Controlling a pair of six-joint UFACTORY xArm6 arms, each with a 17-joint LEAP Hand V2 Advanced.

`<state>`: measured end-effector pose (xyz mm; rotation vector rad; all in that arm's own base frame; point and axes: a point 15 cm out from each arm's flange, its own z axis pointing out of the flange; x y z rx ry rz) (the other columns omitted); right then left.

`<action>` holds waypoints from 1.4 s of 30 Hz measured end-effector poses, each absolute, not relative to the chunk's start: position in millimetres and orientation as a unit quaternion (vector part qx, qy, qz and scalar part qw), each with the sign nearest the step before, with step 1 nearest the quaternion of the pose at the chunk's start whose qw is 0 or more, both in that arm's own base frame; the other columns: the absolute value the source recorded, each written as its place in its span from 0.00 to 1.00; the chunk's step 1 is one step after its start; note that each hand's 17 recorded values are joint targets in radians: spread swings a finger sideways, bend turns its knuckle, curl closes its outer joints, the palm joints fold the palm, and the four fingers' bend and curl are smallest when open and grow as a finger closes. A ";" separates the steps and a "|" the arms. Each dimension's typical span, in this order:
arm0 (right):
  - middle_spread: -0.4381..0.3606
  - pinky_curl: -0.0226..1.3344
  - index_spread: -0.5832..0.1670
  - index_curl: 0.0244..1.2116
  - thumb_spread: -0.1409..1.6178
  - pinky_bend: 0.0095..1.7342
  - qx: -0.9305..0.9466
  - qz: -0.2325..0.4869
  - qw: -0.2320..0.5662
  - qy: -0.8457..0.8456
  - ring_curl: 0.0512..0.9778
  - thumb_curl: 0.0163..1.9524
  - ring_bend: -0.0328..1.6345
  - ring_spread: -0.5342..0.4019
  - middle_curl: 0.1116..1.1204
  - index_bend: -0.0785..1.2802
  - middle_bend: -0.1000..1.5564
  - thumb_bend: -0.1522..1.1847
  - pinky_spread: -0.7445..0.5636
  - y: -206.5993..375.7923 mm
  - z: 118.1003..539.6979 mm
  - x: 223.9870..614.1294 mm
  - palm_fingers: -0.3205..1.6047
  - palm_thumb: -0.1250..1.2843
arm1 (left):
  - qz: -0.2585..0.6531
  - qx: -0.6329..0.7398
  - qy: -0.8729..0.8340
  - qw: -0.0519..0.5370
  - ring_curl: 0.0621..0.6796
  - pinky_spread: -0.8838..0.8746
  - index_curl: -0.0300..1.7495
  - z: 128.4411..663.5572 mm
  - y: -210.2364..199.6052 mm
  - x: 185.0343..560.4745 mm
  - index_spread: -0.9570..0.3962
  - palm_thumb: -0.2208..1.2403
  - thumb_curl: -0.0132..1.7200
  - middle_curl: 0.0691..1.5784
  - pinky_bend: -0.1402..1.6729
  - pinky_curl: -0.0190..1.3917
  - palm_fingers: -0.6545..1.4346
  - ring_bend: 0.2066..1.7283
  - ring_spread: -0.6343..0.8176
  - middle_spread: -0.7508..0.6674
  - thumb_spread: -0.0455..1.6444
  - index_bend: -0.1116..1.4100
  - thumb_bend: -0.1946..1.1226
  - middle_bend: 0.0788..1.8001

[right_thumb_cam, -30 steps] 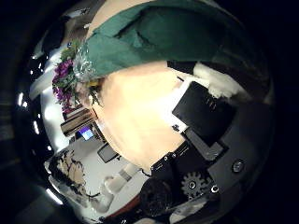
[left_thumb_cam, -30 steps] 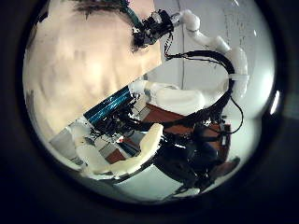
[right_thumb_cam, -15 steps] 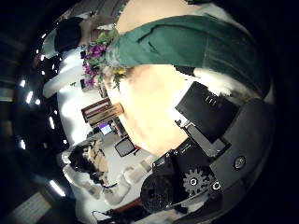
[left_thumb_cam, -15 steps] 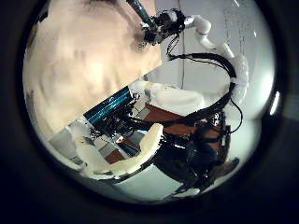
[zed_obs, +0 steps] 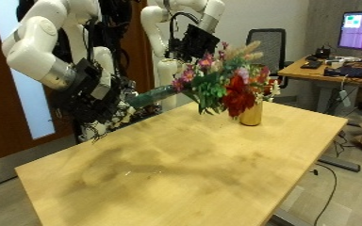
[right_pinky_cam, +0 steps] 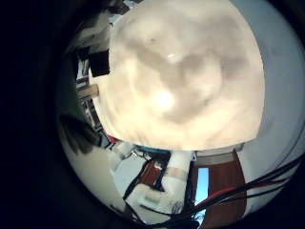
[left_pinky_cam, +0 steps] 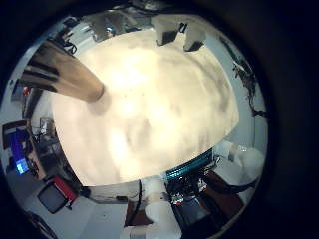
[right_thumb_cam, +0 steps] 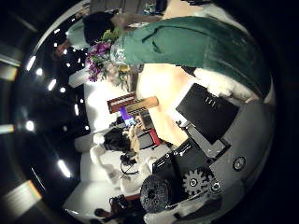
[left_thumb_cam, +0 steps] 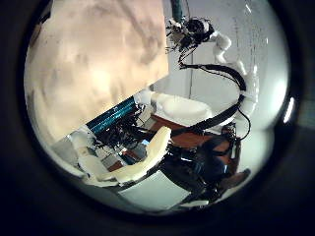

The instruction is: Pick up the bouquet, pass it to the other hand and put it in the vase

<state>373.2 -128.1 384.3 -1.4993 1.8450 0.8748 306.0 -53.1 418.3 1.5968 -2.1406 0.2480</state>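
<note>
In the outside view my right hand (zed_obs: 101, 100) is shut on the green-wrapped stem of the bouquet (zed_obs: 222, 79) and holds it level above the table (zed_obs: 169, 174), its red, pink and green flowers pointing at the gold vase (zed_obs: 250, 114). My left hand (zed_obs: 196, 40) hangs open above and behind the flowers, holding nothing. The right thumb side palm view shows the green wrap (right_thumb_cam: 192, 45) close across my palm, with fingers (right_thumb_cam: 220, 105) beside it. The left thumb side palm view shows my right hand (left_thumb_cam: 190, 28) far off.
A desk (zed_obs: 338, 71) with a monitor (zed_obs: 361, 31) and an office chair (zed_obs: 271, 42) stand beyond the table's far end. The table's near half (zed_obs: 131, 179) is bare wood.
My right hand has lifted the bouquet higher off the table and swung it round. In the left thumb side palm view the right hand has slid further along past the table's edge.
</note>
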 end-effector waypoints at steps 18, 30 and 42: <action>0.38 0.58 0.47 0.77 0.28 0.73 -0.652 0.401 0.407 0.499 0.62 0.47 0.87 0.35 0.65 0.83 0.87 0.10 0.38 -60.6 417.9 364.0 0.76 0.95 | 0.234 0.615 -0.706 0.263 0.23 0.80 0.21 420.3 -32.0 336.1 0.89 0.32 0.18 0.16 0.19 0.23 0.39 0.17 0.81 0.79 0.53 0.19 0.12 0.07; 0.39 0.62 0.48 0.77 0.24 0.71 -0.690 0.411 0.436 0.406 0.62 0.49 0.88 0.36 0.65 0.85 0.88 0.10 0.39 -25.6 420.3 365.0 0.76 0.95 | 0.387 0.568 -0.648 0.328 0.23 0.80 0.20 449.9 -35.8 358.9 0.89 0.29 0.19 0.17 0.19 0.23 0.40 0.19 0.80 0.78 0.51 0.18 0.12 0.07; 0.39 0.65 0.48 0.76 0.20 0.68 -0.639 0.454 0.510 0.355 0.62 0.49 0.88 0.36 0.64 0.86 0.88 0.10 0.39 5.3 413.2 375.6 0.76 0.93 | 0.470 0.505 -0.608 0.392 0.23 0.79 0.19 472.6 -36.1 367.6 0.89 0.28 0.19 0.17 0.22 0.24 0.39 0.21 0.79 0.79 0.49 0.18 0.12 0.07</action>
